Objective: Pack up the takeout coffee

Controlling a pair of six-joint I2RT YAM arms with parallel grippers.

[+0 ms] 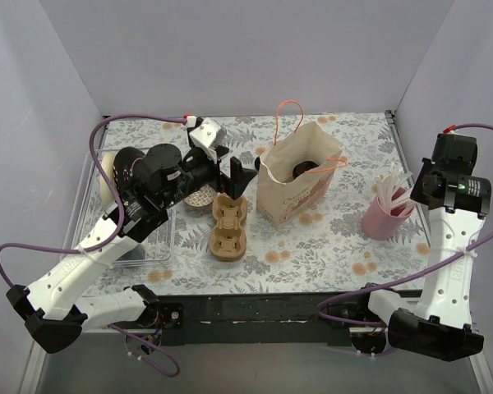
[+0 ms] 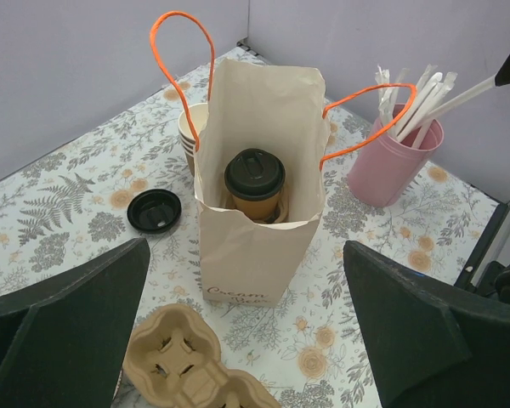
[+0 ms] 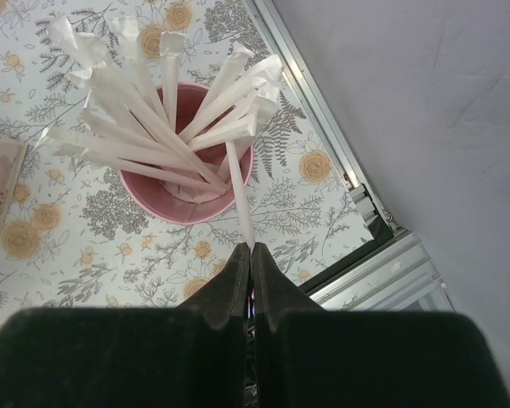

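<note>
The takeout coffee [image 2: 254, 178], a tan cup with a black lid, stands upright inside the open paper bag [image 2: 255, 255] with orange handles; its lid shows in the top view [image 1: 302, 170]. My left gripper [image 1: 234, 176] is open and empty, just left of the bag [image 1: 292, 193] and above the brown pulp carrier [image 1: 228, 226]. In the left wrist view its fingers [image 2: 68, 323] flank the bag's front. My right gripper [image 3: 252, 251] is shut on a white wrapped straw [image 3: 238, 183] that rises from the pink cup [image 3: 187, 191].
The pink cup [image 1: 384, 217] holds several wrapped straws at the right. A loose black lid [image 2: 155, 210] lies left of the bag, and a stack of lidless cups [image 2: 189, 132] stands behind it. A clear bin [image 1: 140, 246] sits under the left arm.
</note>
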